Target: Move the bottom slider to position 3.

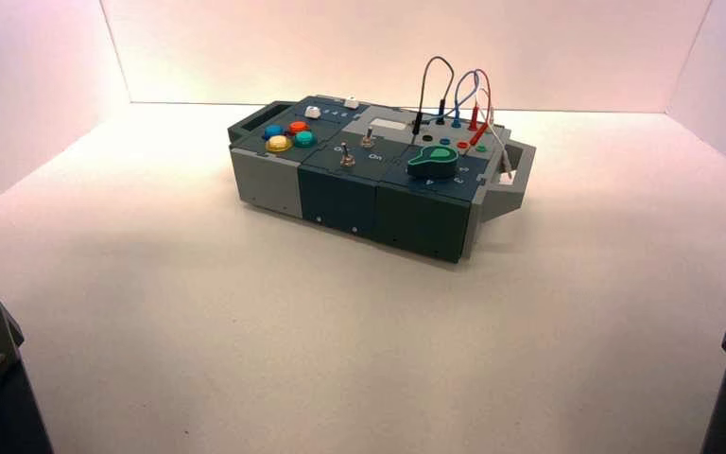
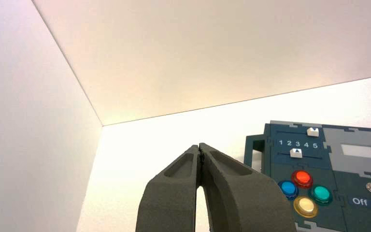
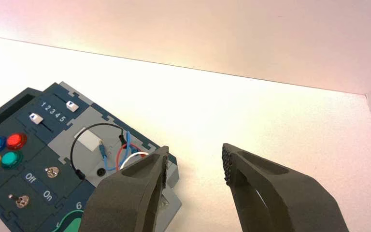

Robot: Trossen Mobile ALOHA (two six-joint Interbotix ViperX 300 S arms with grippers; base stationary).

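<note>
Left claw (image 2: 200, 150) is pinched tight and empty, parked high above the tabletop, well away from the box (image 1: 378, 170); right claw (image 3: 195, 157) gapes wide, also parked. On the box's far left corner, the bottom slider (image 2: 295, 153) sits just under the printed 3 (image 2: 297, 143). Judging by that, only a small nudge seems needed: approach from above with closed tips, push gently along the track, and avoid the coloured buttons (image 2: 302, 191) just beside it.
</note>
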